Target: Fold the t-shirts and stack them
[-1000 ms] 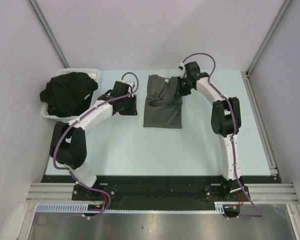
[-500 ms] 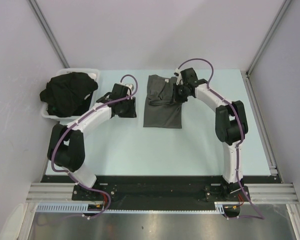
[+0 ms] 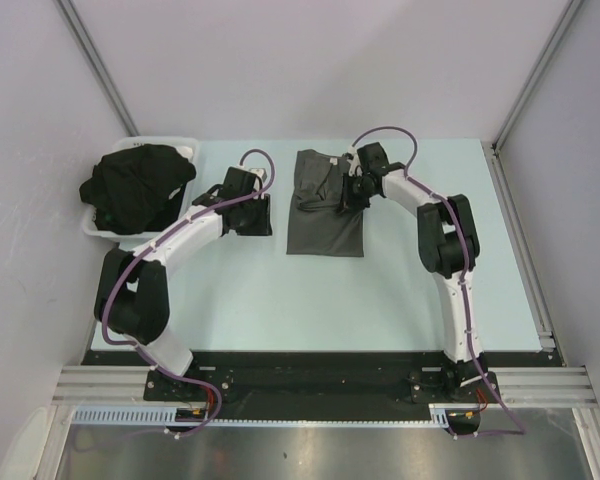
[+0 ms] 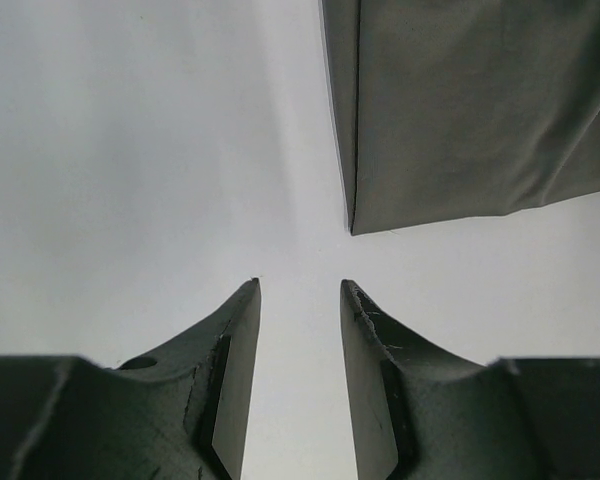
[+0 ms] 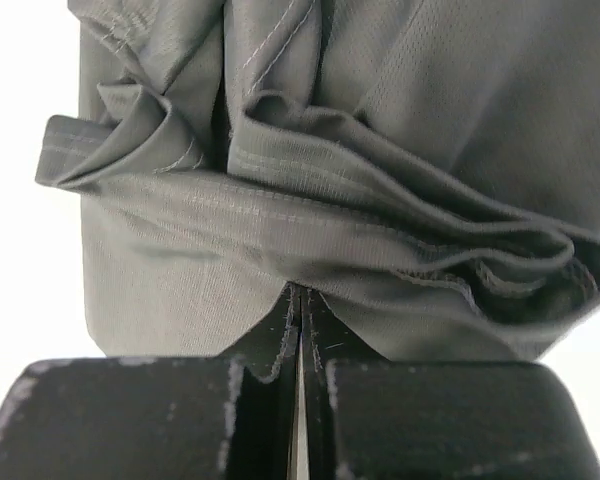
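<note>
Low over the smooth, pale surface (image 3: 280, 300), the left hand (image 4: 298, 290) hangs with its dark tapered fingers about half apart, gripping nothing. It sits just beside the straight folded edge of the charcoal grey t-shirt (image 3: 325, 228), a flat oblong of fine-knit cloth. Farther along the shirt's right side, the right hand (image 5: 300, 300) is pinched tight on a bunched, stitched hem that rumples into soft ridges, while at the far left the black t-shirts (image 3: 135, 185) lie in a loose mound in the white plastic tray (image 3: 183, 143).
</note>
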`<state>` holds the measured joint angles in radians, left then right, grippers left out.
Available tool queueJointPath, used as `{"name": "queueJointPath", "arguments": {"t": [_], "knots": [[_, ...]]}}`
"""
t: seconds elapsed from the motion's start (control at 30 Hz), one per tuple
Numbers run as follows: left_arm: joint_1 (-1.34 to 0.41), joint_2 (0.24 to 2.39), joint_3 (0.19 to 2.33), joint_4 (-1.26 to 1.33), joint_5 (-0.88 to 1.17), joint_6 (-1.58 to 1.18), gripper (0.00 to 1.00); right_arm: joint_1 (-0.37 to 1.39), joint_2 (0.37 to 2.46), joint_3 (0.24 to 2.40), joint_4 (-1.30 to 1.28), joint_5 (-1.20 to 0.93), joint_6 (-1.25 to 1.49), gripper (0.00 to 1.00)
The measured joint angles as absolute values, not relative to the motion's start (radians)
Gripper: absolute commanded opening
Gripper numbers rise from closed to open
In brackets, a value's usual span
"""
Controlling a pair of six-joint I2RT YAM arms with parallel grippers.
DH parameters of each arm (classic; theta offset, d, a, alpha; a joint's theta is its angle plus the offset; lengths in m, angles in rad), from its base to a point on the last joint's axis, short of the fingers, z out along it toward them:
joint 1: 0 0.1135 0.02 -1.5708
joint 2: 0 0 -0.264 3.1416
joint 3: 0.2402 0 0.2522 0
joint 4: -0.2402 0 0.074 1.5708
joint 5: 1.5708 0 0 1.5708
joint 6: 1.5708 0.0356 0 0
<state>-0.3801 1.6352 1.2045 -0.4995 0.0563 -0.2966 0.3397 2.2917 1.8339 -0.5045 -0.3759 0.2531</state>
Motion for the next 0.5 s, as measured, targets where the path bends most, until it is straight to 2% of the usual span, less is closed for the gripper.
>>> {"name": "queueJointPath", "arguments": {"t": [0.5], "knots": [[-0.38, 1.639, 1.221, -0.514, 0.054, -0.314, 0.42, 0.286, 2.445, 2.096, -0.535, -0.41, 0.253, 0.0]]}}
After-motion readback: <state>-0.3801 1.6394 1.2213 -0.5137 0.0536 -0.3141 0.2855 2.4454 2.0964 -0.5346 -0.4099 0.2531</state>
